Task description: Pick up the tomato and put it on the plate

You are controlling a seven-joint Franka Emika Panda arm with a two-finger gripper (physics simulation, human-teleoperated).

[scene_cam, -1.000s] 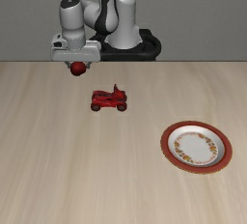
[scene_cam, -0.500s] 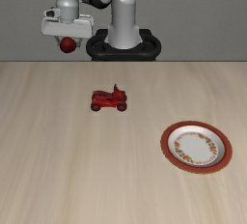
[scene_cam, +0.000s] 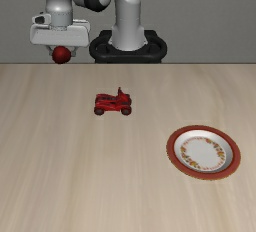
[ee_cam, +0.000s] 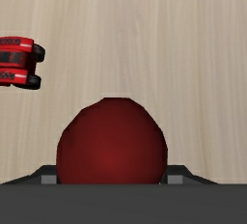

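My gripper (scene_cam: 61,52) hangs high above the far edge of the wooden table (scene_cam: 60,166), toward the exterior view's left, shut on the round dark red tomato (scene_cam: 61,55). In the wrist view the tomato (ee_cam: 113,142) sits squarely between my fingertips, with the bare table far below it. The plate (scene_cam: 203,152), white with a red patterned rim, lies flat on the table near the exterior view's right, well away from my gripper and with nothing on it.
A small red toy vehicle (scene_cam: 113,103) stands on the table between my gripper and the plate; it also shows beside the tomato in the wrist view (ee_cam: 18,62). The robot's black base (scene_cam: 128,48) sits at the far table edge.
My gripper has carried the tomato upward and toward the exterior view's left, away from the table. The toy vehicle and the plate have stayed put.
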